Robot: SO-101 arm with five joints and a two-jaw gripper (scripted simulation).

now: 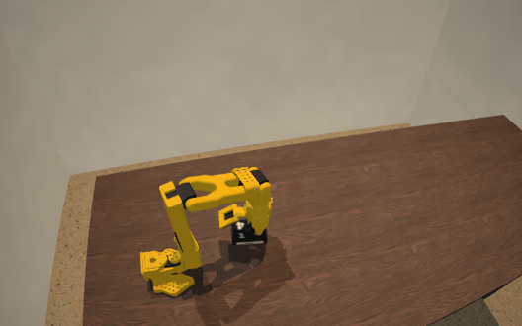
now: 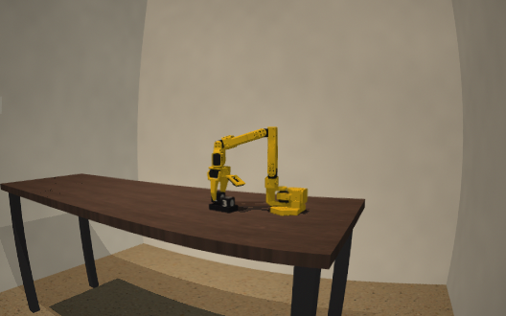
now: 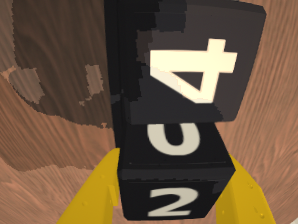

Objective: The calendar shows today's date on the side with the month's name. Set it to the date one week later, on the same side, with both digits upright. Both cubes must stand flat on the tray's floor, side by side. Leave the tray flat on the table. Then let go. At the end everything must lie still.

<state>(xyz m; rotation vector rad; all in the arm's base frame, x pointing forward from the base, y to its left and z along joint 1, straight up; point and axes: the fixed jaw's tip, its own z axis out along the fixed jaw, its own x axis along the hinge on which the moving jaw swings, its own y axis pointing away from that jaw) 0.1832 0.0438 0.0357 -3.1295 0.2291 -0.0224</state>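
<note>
My gripper (image 1: 259, 232) (image 2: 218, 195) (image 3: 175, 187) is shut on a black cube, whose 0 face and 2 face show in the wrist view. The other black cube shows a 4 lying sideways on its face (image 3: 227, 102) in the wrist view; its edge covers part of the 0. In the exterior view a black cube (image 2: 228, 204) with a 3 on one side stands on the tray (image 2: 217, 208) (image 1: 250, 242) beside the fingers. The tray looks flat on the table. Whether the held cube touches the tray's floor is hidden.
The brown wooden table (image 1: 371, 222) (image 2: 144, 206) carries the arm and tray. The arm's yellow base (image 1: 163, 272) (image 2: 289, 201) stands a short way from the tray. The arm's shadow falls on the table around the tray.
</note>
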